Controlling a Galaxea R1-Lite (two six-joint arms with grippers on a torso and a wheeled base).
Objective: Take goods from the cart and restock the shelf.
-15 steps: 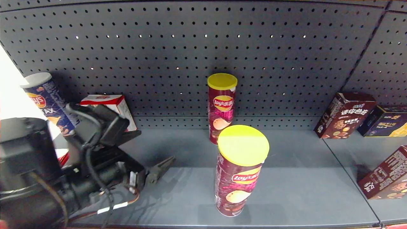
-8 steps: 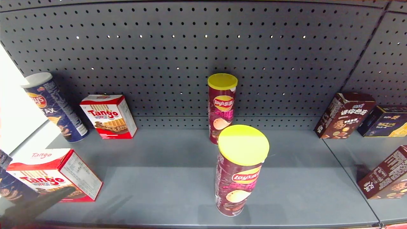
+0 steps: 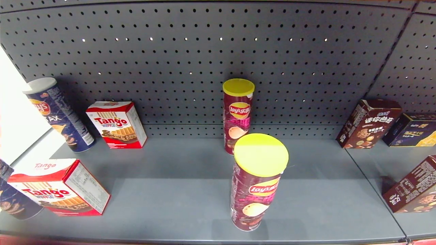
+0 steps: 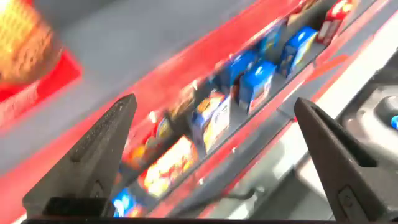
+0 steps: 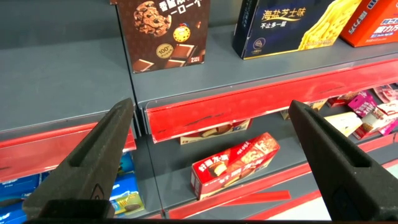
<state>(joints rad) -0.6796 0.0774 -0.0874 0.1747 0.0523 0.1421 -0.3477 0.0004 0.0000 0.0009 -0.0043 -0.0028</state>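
Observation:
Two maroon chip cans with yellow lids stand on the grey shelf (image 3: 177, 190): one near the front (image 3: 257, 183), one at the pegboard back (image 3: 237, 115). At the left stand a blue chip can (image 3: 58, 115) and a red-and-white wafer box (image 3: 117, 124), with a second wafer box (image 3: 58, 189) near the front edge. My left gripper (image 4: 214, 101) is open and holds nothing, over a blurred red shelf edge (image 4: 205, 56) with blue packs (image 4: 258, 84) below. My right gripper (image 5: 211, 104) is open and holds nothing, in front of a red shelf edge (image 5: 249, 102).
Brown cookie boxes (image 3: 369, 124) (image 3: 414, 185) and a dark blue box (image 3: 414, 131) fill the shelf's right end. A dark can (image 3: 13, 200) stands at the front left corner. In the right wrist view, a brown box (image 5: 165, 28) stands above and a red box (image 5: 236, 165) lies below.
My left arm has pulled back off the shelf's left side and left the head view, uncovering both wafer boxes. The chip cans have not moved.

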